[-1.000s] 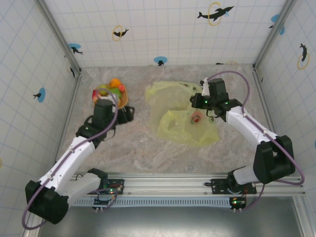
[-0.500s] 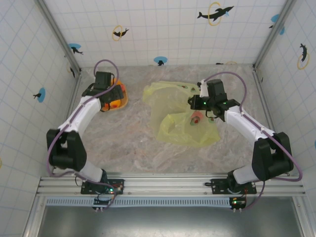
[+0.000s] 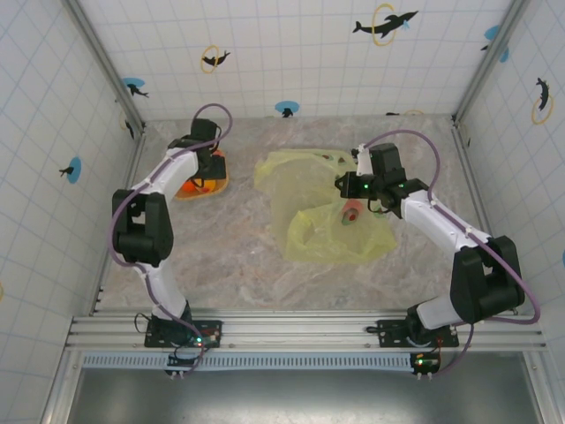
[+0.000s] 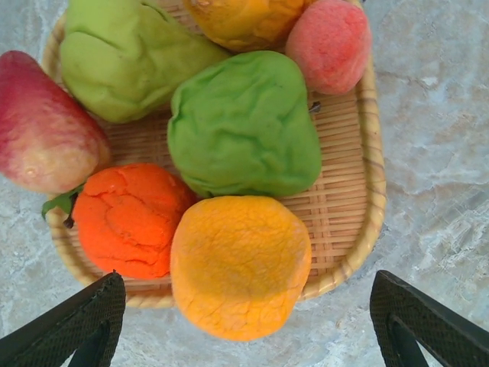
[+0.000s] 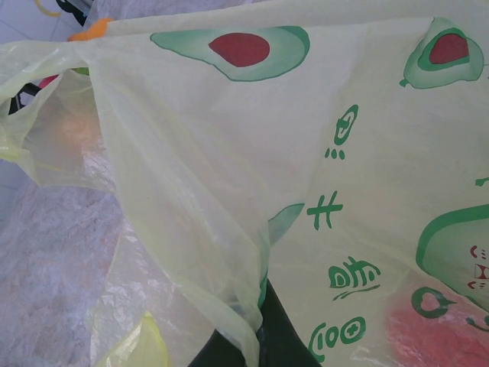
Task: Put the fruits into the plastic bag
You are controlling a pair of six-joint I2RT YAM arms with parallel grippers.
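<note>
Now left gripper (image 4: 246, 330) newly above fruits (image 4: 243, 126)

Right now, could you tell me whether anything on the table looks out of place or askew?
Slightly: on the woven tray, the yellow-orange fruit overhangs the rim, and the red-pink fruit sticks out past the side. Nothing looks spilled or damaged.

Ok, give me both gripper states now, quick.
Left gripper: open, holding nothing, above the fruits.
Right gripper: closed on the plastic bag.
</note>
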